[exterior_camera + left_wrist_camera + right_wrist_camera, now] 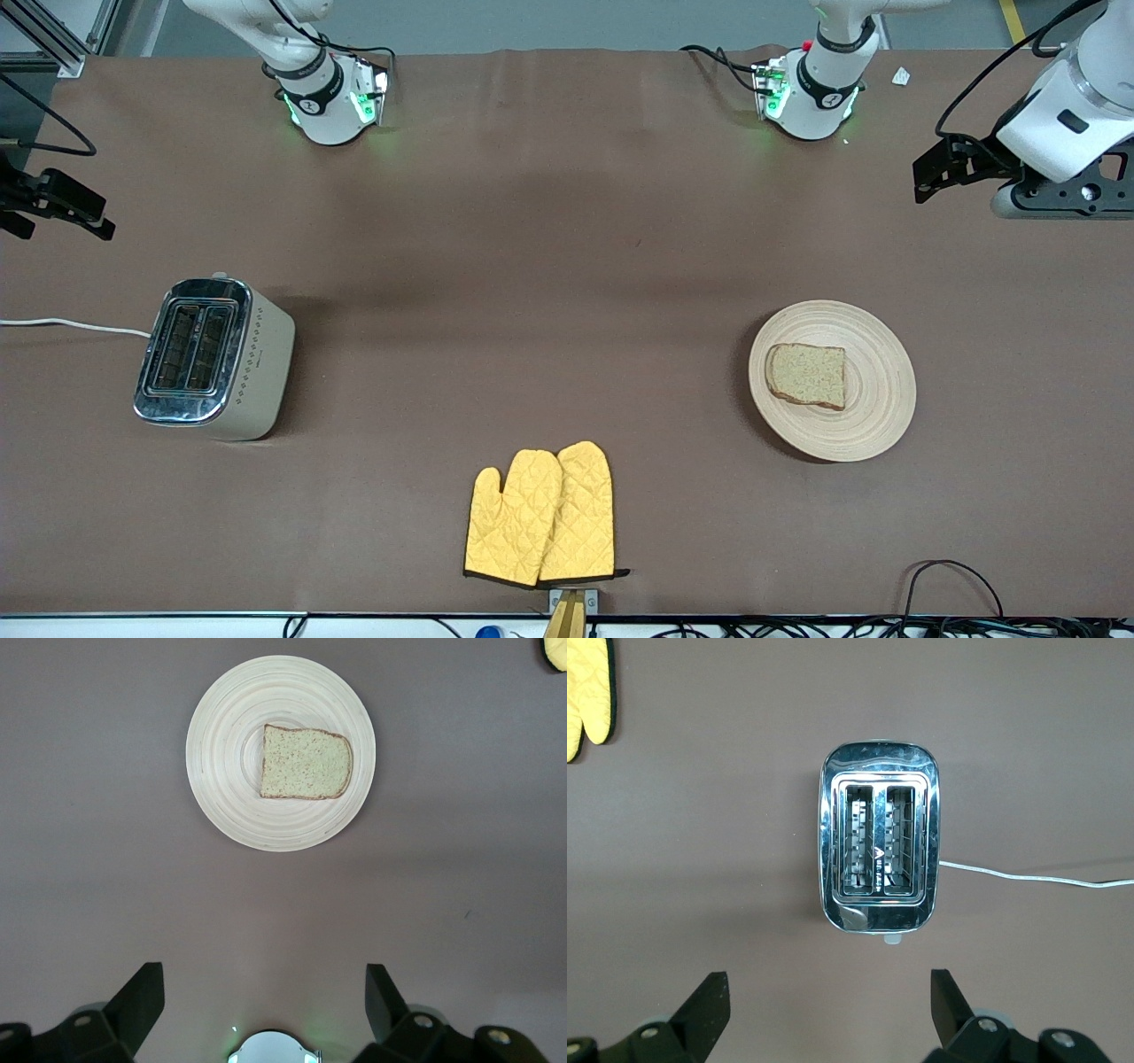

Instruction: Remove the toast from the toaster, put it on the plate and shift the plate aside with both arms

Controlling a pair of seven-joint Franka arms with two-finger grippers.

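Already toast [806, 375] lies flat on plate [864, 425] toward left arm's end of table [549, 221]; toaster [213, 357] slots empty. Left tool [264, 1005] and right tool [829, 1005] wide open, empty, raised. Plate looks already set aside; little seems left.

Even overhead light — soft shadows

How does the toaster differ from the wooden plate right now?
The toaster is a tall, boxy thing with a shiny chrome top; the plate is flat, round, pale wood. The toaster's slots are empty, while the plate carries the toast. The toaster sits toward the right arm's end of the table, the plate toward the left arm's end. Both rest on the brown table, with no gripper touching either.
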